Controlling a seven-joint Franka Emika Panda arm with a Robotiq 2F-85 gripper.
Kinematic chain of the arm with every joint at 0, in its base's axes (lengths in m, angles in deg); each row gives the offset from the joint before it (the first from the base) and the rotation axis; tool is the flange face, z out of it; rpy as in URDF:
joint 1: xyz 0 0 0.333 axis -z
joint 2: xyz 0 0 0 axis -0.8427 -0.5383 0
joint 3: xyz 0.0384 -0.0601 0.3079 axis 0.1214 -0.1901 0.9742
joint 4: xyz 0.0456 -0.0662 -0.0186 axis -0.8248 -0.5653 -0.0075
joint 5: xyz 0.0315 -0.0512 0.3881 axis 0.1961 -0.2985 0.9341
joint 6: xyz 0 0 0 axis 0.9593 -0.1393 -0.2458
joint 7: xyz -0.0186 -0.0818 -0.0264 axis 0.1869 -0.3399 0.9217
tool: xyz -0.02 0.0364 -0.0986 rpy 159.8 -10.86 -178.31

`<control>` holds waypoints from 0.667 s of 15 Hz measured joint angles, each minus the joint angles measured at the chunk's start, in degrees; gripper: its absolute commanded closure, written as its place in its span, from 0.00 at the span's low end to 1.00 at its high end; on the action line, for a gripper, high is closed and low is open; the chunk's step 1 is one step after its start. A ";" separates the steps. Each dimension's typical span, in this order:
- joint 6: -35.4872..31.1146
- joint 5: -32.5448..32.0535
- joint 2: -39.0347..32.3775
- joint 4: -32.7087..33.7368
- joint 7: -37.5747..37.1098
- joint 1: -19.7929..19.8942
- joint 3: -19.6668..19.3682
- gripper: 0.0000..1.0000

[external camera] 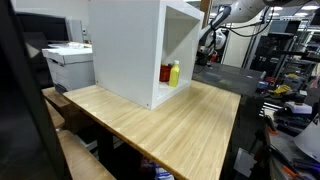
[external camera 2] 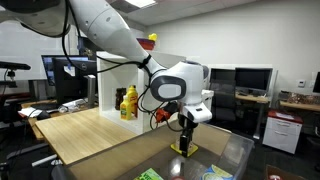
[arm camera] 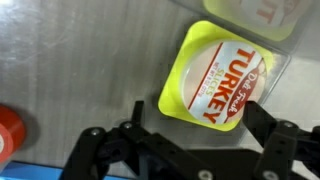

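i judge this to be the approach step: my gripper (arm camera: 192, 112) hangs right over the turkey pack (arm camera: 225, 80), and nothing is lifted yet. the pack is a flat yellow tray with a red and white label. it lies in a grey, clear-walled bin (arm camera: 80, 60), label up and turned at a slant to my fingers (arm camera: 252, 108).

in an exterior view the gripper (external camera 2: 184, 140) points straight down and the pack (external camera 2: 186, 151) sits directly beneath the tips. the tips look very near it, but i cannot tell whether they touch.

my jaws stand wide apart and hold nothing. in the wrist view one finger shows to the left of the pack over bare bin floor. the other sits at the pack's lower right corner, so the pack is off centre between them.

a grasp from here would, i think, call for a small shift toward the pack's middle and a wrist turn to square the fingers with its sides. then i would go straight down until the tips reach the bin floor, and close. the pack is low and its rim looks thin, so the fingers could slide over the top.

the pack's reflection shows in the bin wall just beyond it, and a red thing (arm camera: 8, 135) shows at the edge.
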 measured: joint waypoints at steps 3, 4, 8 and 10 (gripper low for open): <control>0.00 -0.01 -0.54 0.00 0.00 -0.03 0.00 0.00; 0.00 -0.03 -0.75 0.00 0.00 -0.03 -0.01 0.00; -0.15 -0.04 -1.39 0.13 0.00 -0.04 -0.12 0.00; -0.17 -0.04 -1.41 0.14 0.00 -0.04 -0.14 0.00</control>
